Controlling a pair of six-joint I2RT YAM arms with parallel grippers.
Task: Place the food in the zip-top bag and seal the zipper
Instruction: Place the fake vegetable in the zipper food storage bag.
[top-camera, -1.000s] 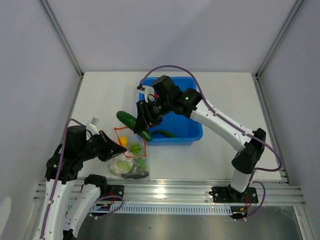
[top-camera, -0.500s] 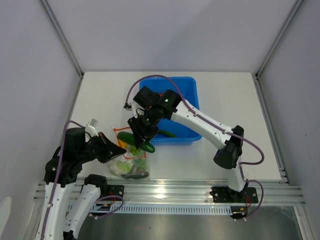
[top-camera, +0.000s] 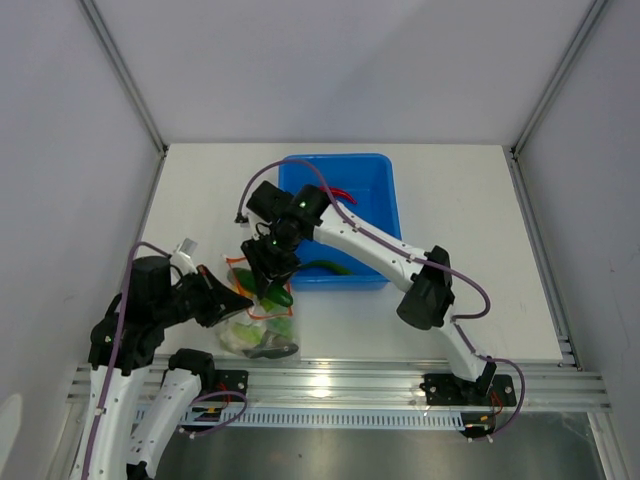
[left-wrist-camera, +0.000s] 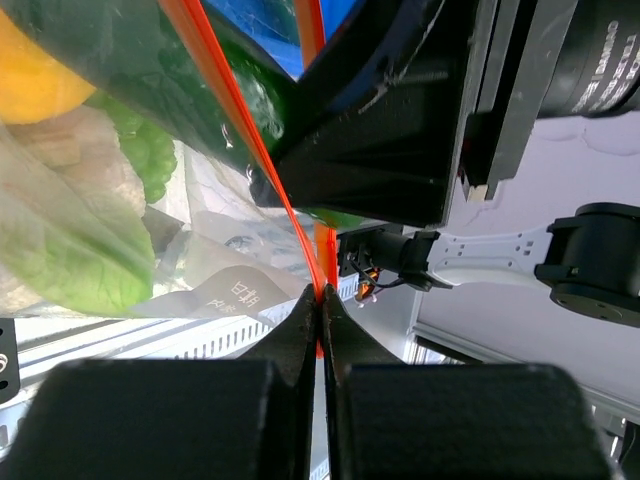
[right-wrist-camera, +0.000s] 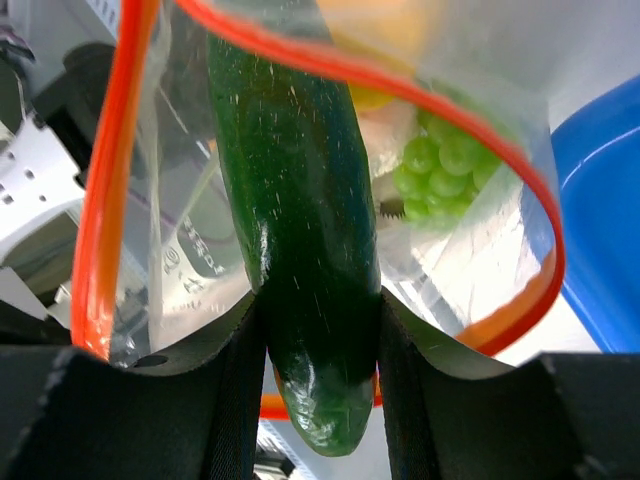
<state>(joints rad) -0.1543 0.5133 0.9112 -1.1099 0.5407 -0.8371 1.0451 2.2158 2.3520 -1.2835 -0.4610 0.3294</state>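
The clear zip-top bag (top-camera: 255, 335) lies at the near left of the table, its mouth held open. My left gripper (left-wrist-camera: 320, 296) is shut on the orange-red zipper (left-wrist-camera: 228, 105) at one corner of the mouth. My right gripper (right-wrist-camera: 320, 300) is shut on a dark green cucumber (right-wrist-camera: 300, 220), whose far end reaches down through the zipper loop (right-wrist-camera: 108, 200) into the bag. Green grapes (right-wrist-camera: 440, 160), a yellow piece (left-wrist-camera: 30, 85) and a leafy green piece (left-wrist-camera: 70, 255) lie inside. In the top view the right gripper (top-camera: 268, 272) hovers right over the bag mouth.
The blue bin (top-camera: 375, 180) stands just behind the bag, with a red chili (top-camera: 340, 192) and a long green pepper (top-camera: 325, 267) in it. The right arm stretches across the bin's front edge. An aluminium rail (top-camera: 340, 380) runs along the near table edge.
The right gripper has carried the cucumber from above the bin's left edge down and toward the near left, into the bag mouth. The left gripper has kept its hold on the zipper.
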